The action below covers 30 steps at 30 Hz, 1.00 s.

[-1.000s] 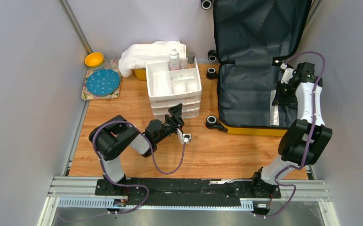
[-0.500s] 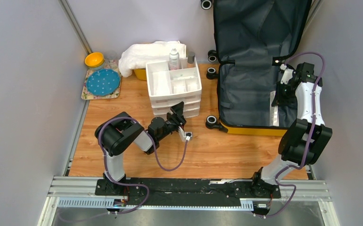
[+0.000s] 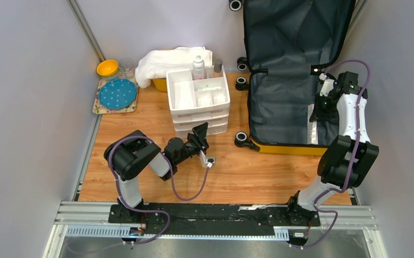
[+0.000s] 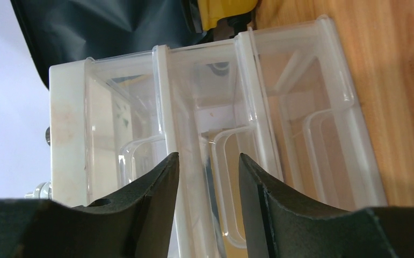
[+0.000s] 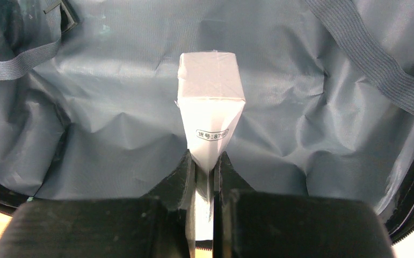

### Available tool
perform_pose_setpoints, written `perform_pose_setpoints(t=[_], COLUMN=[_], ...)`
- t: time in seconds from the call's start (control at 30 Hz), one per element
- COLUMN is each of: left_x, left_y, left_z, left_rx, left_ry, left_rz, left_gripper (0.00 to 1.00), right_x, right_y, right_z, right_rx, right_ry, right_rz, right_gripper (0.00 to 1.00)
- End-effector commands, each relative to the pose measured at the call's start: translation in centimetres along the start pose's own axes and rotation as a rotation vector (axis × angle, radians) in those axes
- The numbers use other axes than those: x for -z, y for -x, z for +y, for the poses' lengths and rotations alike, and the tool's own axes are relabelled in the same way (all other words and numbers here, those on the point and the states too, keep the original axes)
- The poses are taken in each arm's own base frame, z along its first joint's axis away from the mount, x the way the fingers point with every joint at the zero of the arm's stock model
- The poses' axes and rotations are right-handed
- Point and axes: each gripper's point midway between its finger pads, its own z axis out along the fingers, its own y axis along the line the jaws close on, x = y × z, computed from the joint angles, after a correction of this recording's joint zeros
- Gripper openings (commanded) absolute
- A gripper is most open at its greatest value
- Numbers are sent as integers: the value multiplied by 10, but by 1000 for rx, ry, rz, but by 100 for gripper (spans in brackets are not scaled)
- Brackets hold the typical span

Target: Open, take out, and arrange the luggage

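Open suitcase [image 3: 285,102] at two o'clock on the tabletop [image 3: 140,123]. Right claw [image 5: 204,169] pinches a white packet [image 5: 210,97] inside; lift it straight, clear of the lining [image 5: 113,107]. Left claw [image 4: 209,172], spread, faces the drawers [image 4: 290,107].

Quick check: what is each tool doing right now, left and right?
Left tool: open, gripping nothing, facing the drawer organiser.
Right tool: closed on a white packet above the luggage lining.

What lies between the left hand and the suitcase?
In the top view, only bare table and a black wheel of the suitcase; the left hand points at the drawers.
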Motion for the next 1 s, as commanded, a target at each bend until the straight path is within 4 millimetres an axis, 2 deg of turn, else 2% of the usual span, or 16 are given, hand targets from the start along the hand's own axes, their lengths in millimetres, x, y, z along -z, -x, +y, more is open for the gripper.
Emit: perform_pose_setpoints(t=[0.0,0.13,0.2,0.27,0.37,0.63,0.87,0.97], left_x=[12,8,5,3,1,-6,-9,-7], left_y=[4,-1,-4,-7,-7,-18,-24,-25], left_z=[55,58,64,71,74,69,82,87], left_rx=[-62,-74,-75,-81,-102,-148,-181,-195], left_ry=[198,205,225,253,266,267,312,327], left_rz=[-14,13,21,36,39,66,64,64], left_gripper=[52,45,50,60,64,66,68,65], right_x=[1,-1,0,-1,-1,-3,-6,-6], right_y=[7,7,7,7,8,7,2,2], right_z=[4,5,5,5,5,7,8,10], right_rx=[19,22,22,21,20,11,7,4], right_ry=[19,22,22,27,27,37,51,58], right_rz=[-25,-24,-24,-23,-27,-17,0,3], right_gripper=[0,0,0,0,0,0,0,0])
